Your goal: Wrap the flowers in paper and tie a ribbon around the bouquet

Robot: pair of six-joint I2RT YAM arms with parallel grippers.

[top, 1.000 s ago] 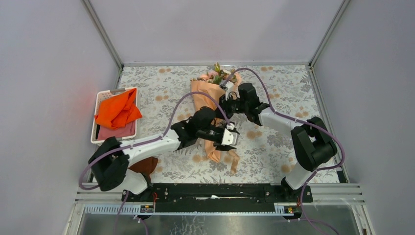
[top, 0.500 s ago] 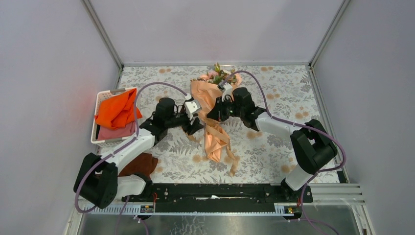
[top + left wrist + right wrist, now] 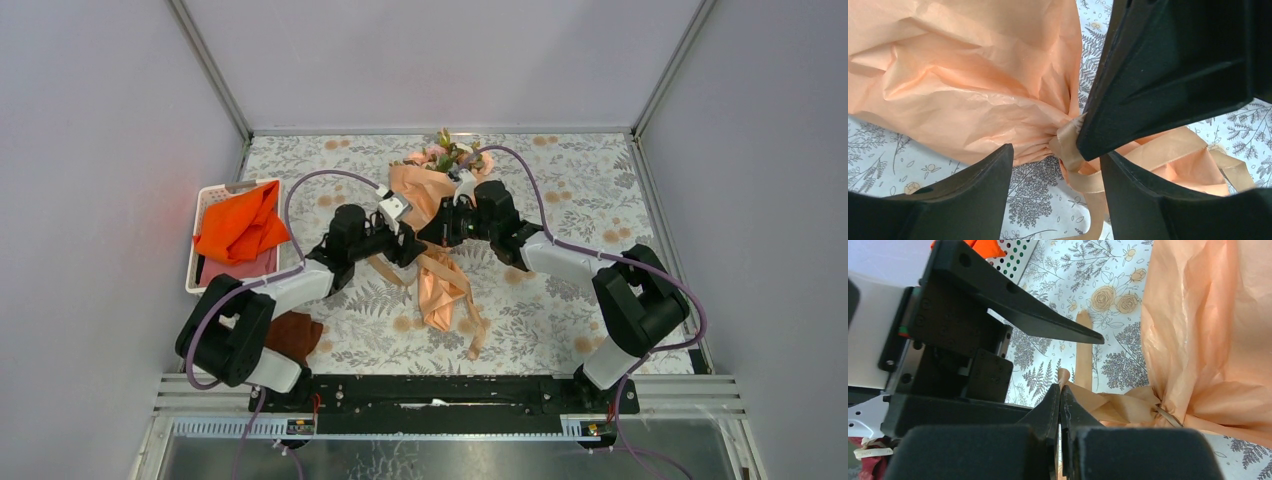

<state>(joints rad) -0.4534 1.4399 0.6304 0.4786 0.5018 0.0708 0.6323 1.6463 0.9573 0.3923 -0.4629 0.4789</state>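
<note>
Floral tablecloth, left tool spread open, right tool pinching ribbon, flowers mostly hidden

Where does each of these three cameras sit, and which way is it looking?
Top external: above, behind the bases, looking down at the table; both arms show.
Left wrist: on the left arm, facing the bouquet; its open fingers show.
Right wrist: on the right arm, facing the ribbon; its shut fingers show.
Both wrist views share the ribbon at the bouquet's neck.
</note>
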